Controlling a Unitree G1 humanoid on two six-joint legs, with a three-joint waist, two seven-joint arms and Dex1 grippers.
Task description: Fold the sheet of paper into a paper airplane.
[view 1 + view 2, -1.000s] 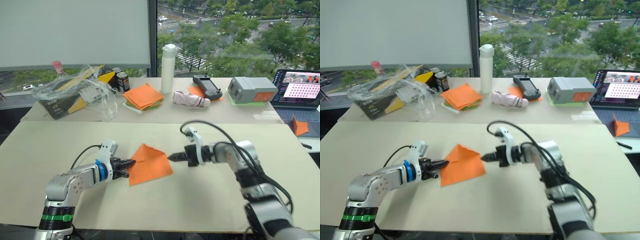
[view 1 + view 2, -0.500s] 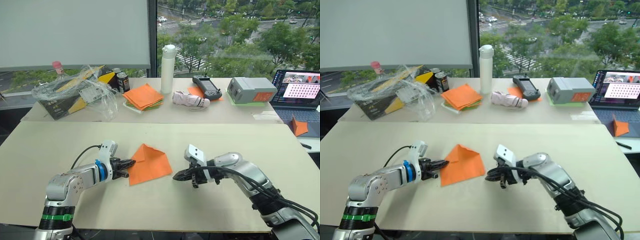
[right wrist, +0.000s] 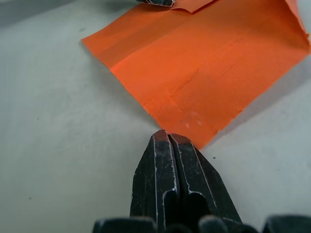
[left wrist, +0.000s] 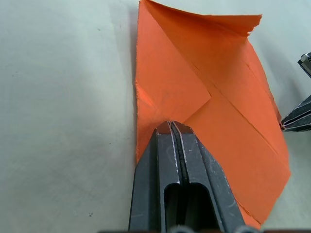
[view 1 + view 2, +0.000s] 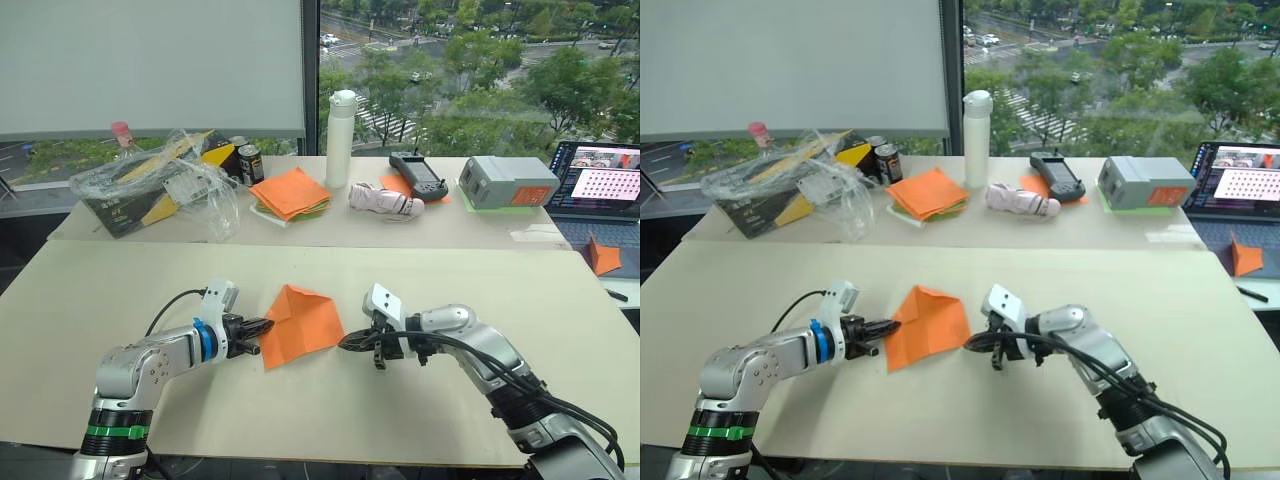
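Left hand (image 4: 175, 127) closed flat on creased orange sheet of paper (image 5: 301, 324), right hand (image 3: 168, 136) closed, empty, beside its opposite edge, matte counter (image 5: 400, 415).

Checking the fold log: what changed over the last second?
The right claw dropped from a raised pose by the orange sheet of paper's right corner to the table, shut, its tip now by the paper's near-right edge. The left claw stayed shut on the paper's left edge; the paper's right side buckled up.

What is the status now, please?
Left gripper shut, pressing sheet of paper edge. Right gripper shut, tip touching its corner. One corner folded. Nothing blocking.
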